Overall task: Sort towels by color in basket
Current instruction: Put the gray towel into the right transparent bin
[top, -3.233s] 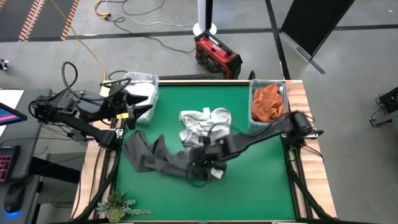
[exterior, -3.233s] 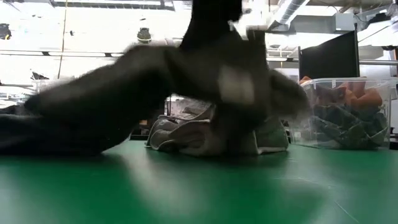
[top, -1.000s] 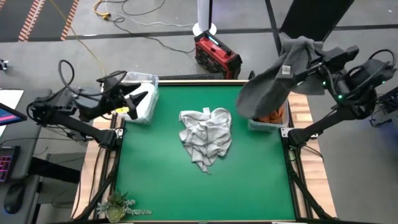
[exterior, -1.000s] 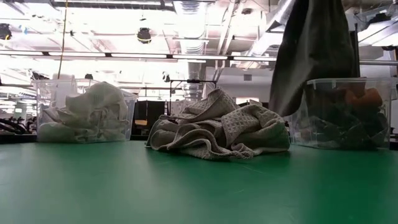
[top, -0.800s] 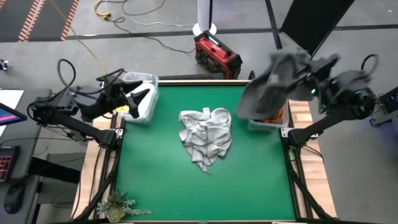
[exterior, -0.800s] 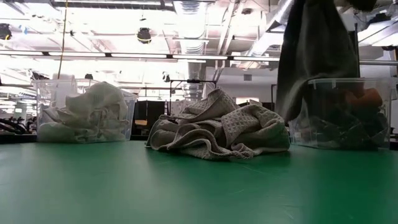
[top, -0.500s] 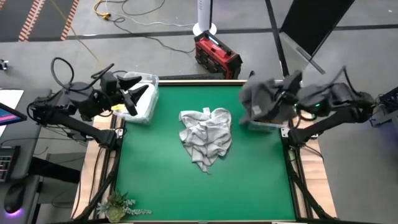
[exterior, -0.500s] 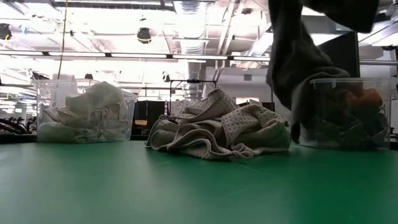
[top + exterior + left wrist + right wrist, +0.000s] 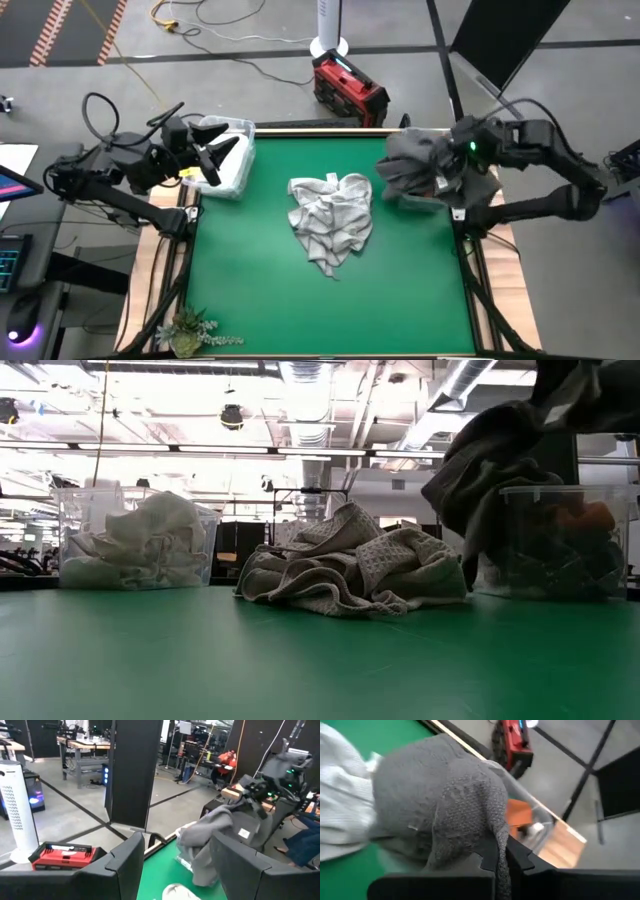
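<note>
two clear bins (image 9: 232, 150) (image 9: 560, 540), one dark grey towel (image 9: 415, 160), one pale towel heap (image 9: 332, 218), two arms

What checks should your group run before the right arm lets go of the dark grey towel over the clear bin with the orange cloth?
1. Right gripper shut on the dark grey cloth towel: ok.
2. Towel above the clear plastic bin holding rust orange cloth: ok.
3. Towel fully inside the bin's rim: not ok, part drapes over the side.
4. Left gripper open, waiting at the clear bin of white towels: ok.
5. Light checked towel pile untouched mid-table: ok.
</note>
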Robot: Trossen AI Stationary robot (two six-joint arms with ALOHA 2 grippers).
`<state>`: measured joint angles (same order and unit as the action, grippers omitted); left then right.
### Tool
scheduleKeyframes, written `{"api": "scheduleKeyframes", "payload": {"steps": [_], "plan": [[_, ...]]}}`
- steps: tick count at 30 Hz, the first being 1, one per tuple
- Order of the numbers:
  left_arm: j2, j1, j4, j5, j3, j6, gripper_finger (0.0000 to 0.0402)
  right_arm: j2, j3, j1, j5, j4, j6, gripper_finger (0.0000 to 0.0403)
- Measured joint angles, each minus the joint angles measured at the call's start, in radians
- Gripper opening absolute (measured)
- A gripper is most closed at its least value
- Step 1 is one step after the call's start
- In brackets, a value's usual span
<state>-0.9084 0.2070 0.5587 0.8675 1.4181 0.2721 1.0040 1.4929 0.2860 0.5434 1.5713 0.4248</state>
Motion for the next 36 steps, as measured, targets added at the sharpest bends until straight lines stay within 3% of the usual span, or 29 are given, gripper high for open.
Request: {"api": "scheduleKeyframes", "payload": {"steps": [3, 8, 13, 20, 27, 36], "plan": [[-0.003, 0.000, 0.002, 0.000, 0.000, 0.000, 0.0214, 0.016, 0.000, 0.114, -0.057, -0.019, -0.199, 0.0031], [-0.010, 0.000, 0.003, 0.000, 0.000, -0.001, 0.0214, 0.072, -0.011, 0.236, -0.245, -0.021, -0.531, 0.0031], [-0.015, 0.000, 0.015, 0.000, 0.000, -0.002, 0.0214, 0.107, -0.118, 0.341, -0.332, -0.050, -0.720, 0.0031], [-0.015, 0.000, 0.028, 0.034, 0.000, -0.010, 0.0214, 0.114, -0.351, 0.498, -0.364, -0.273, -0.776, 0.0032], [-0.015, 0.000, 0.028, 0.042, 0.000, -0.027, 0.0214, 0.128, -0.516, 0.549, -0.453, -0.493, -0.886, 0.0031], [-0.020, 0.000, 0.028, 0.151, 0.000, -0.046, 0.0214, 0.235, -0.632, 0.559, -0.717, -0.684, -0.991, 0.0031]]}}
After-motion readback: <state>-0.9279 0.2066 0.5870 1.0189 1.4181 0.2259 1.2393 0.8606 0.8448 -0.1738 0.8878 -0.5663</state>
